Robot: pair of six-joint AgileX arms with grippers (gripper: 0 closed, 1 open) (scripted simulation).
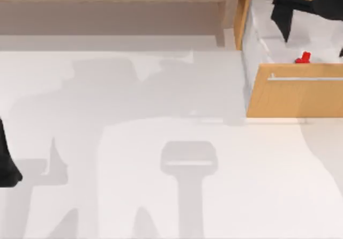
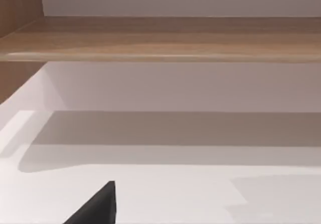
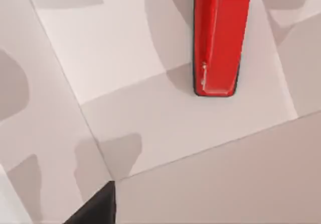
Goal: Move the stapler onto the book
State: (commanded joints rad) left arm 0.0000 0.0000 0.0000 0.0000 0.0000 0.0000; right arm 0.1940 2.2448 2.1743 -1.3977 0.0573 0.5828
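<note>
The stapler (image 1: 303, 58) lies inside the open drawer (image 1: 295, 91) at the table's far right, just behind its wooden front. The right arm (image 1: 300, 6) hangs over the drawer; whether its fingers are wide or closed cannot be told. Judged step: reaching for the stapler. Done well, the gripper should descend squarely over the red body and clear the drawer walls. The left arm (image 1: 8, 166) is parked at the left edge. Count — one stapler, one drawer, two arms; no book is visible.
</note>
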